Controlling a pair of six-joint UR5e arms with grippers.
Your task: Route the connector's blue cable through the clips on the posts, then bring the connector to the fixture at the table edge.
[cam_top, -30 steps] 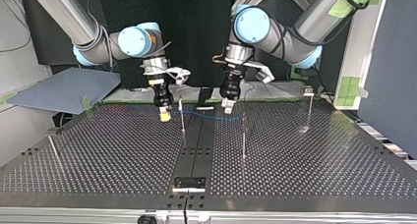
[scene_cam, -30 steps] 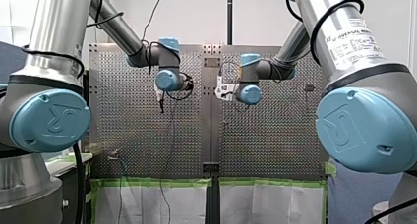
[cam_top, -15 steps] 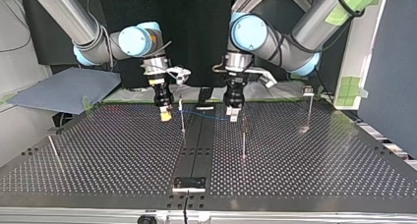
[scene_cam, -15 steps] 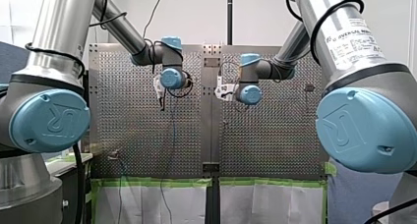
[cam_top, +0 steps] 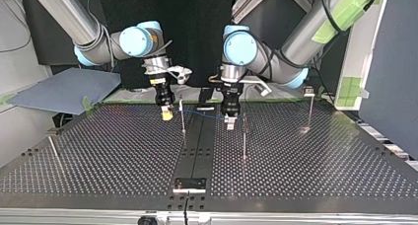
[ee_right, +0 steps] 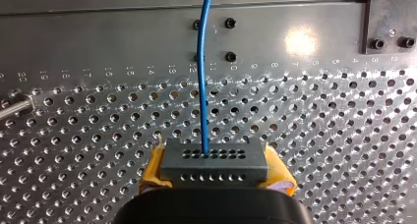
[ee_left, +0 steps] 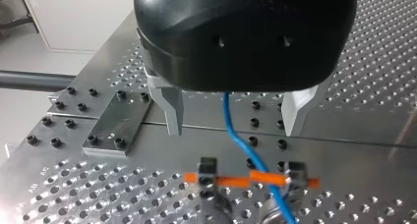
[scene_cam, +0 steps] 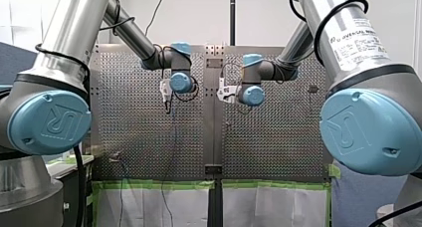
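Two grippers are over the table (cam_top: 320, 175), both close to its far edge as the top view has it. My right gripper (cam_top: 166, 114) is clenched on the one connector (ee_right: 214, 160): in the right wrist view I see the grey block pinched between two yellow pads (ee_right: 279, 174), one on each side. It hangs just above the perforated surface, beside the dark centre strip (cam_top: 197, 146).

One blue cable (ee_right: 203, 76) leaves the connector's top face and runs straight ahead of that gripper, over the strip. In the top view it goes on across the strip to my left gripper (ee_left: 233, 130). That one is released. Its two metal fingers (ee_left: 169, 108) stand wide apart in the left wrist view, with the cable passing down between them and touching neither. Just ahead of those fingers I count two orange bars (ee_left: 246, 179), one on each of two small dark blocks, and the cable crosses them.

Three upright posts show in the top view: one (cam_top: 183, 119) just beside the connector, one (cam_top: 244, 141) just beside my left gripper, and one (cam_top: 310, 111) well apart toward the table's right edge. One thin rod (cam_top: 54, 153) leans near the left edge. One fixture (cam_top: 190, 184) sits at the middle of the near edge, well apart from the connector.
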